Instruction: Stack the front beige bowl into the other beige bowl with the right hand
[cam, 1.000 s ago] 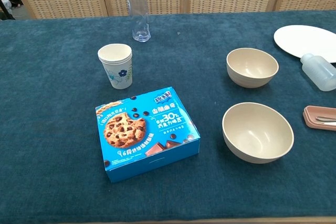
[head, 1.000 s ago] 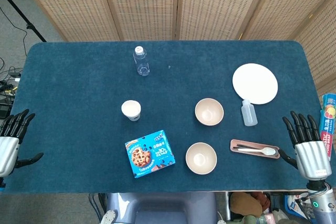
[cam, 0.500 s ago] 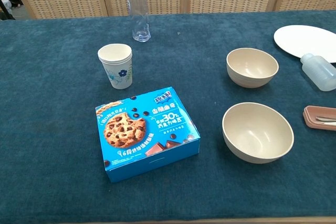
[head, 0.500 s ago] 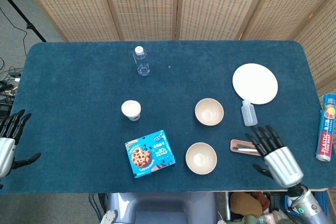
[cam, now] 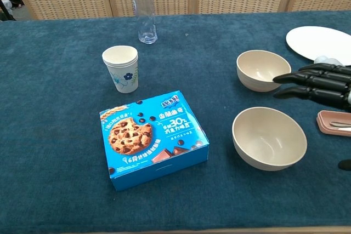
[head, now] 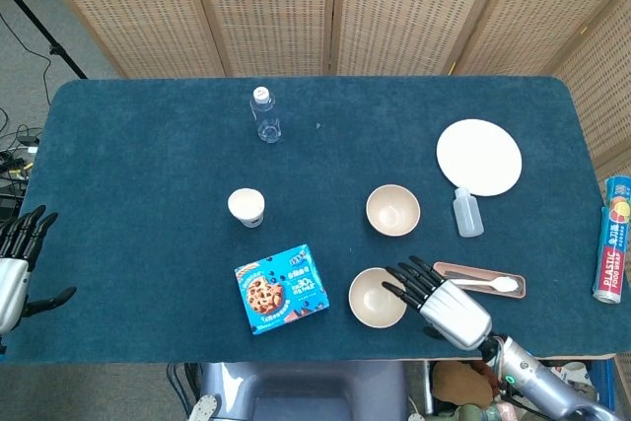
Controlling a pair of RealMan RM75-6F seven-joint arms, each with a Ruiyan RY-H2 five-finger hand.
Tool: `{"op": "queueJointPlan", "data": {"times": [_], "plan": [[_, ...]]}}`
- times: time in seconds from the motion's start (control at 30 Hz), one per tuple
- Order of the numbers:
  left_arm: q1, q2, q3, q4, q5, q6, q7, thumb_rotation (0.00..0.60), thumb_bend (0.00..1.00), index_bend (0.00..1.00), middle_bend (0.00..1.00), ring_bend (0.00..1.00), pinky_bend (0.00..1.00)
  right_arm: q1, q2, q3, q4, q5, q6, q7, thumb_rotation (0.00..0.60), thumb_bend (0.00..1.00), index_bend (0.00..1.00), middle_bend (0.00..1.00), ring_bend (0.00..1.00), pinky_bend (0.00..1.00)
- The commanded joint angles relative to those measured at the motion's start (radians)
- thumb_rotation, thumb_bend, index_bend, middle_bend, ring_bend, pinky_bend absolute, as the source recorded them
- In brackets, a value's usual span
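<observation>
Head view, risk: the right hand [head: 446, 301] comes at the front beige bowl [head: 378, 297] from its right side, low and near the table edge. My guess is that spread fingertips could nudge the bowl left toward the cookie box [head: 281, 288] rather than catch its rim.
Head view, second risk: the pink tray [head: 479, 279] with its white spoon [head: 485, 284] lies just right of the hand and could be swept by the wrist.
Head view, right hand pose: fingers splayed and pointing left, tips past the bowl's right rim, over its inside; whether they touch it is unclear. It holds nothing.
Head view, left hand: the left hand [head: 18, 261] sits at the table's left edge, fingers apart, empty.
Head view, target: the other beige bowl [head: 392, 210] stands just beyond the front one, apart from it, with the squeeze bottle [head: 467, 212] to its right.
Chest view, risk: the dark fingers [cam: 315, 84] hover between the two bowls' right sides, so a lift could clip the far bowl [cam: 263, 69].
Chest view, pose: fingers straight, spread, level, above the front bowl [cam: 269, 137] without gripping it.
</observation>
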Motion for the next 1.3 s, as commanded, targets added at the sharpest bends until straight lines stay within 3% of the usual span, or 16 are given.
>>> {"op": "queueJointPlan", "data": {"times": [0.03,0.3,0.53,0.83,1.13,1.3], "plan": [[0.001,0.003,-0.002,0.001,0.000,0.003,-0.009,0.600,0.00,0.00,0.00,0.00,0.00,0.017,-0.027,-0.004,-0.011,-0.002,-0.032,-0.038,0.600,0.00,0.13,0.00,0.00,0.00],[0.004,0.011,-0.002,0.004,0.003,0.007,-0.032,0.600,0.00,0.00,0.00,0.00,0.00,0.028,-0.084,-0.005,0.048,0.025,-0.063,-0.060,0.600,0.00,0.27,0.10,0.02,0.03],[0.004,0.012,-0.005,0.005,-0.001,0.007,-0.037,0.600,0.00,0.00,0.00,0.00,0.00,0.027,-0.110,-0.011,0.098,0.031,-0.028,-0.024,0.600,0.17,0.38,0.22,0.14,0.11],[0.004,0.010,-0.003,0.004,0.003,0.007,-0.031,0.600,0.00,0.00,0.00,0.00,0.00,0.033,-0.141,-0.024,0.129,0.029,-0.018,-0.008,0.600,0.34,0.45,0.28,0.21,0.20],[0.004,0.013,-0.005,0.005,0.000,0.005,-0.042,0.600,0.00,0.00,0.00,0.00,0.00,0.037,-0.184,-0.029,0.181,0.047,-0.016,0.016,0.600,0.37,0.52,0.37,0.28,0.24],[0.005,0.014,-0.005,0.005,0.000,0.004,-0.045,0.600,0.00,0.00,0.00,0.00,0.00,0.036,-0.209,-0.032,0.214,0.046,0.006,0.033,0.600,0.39,0.64,0.48,0.39,0.29]]}}
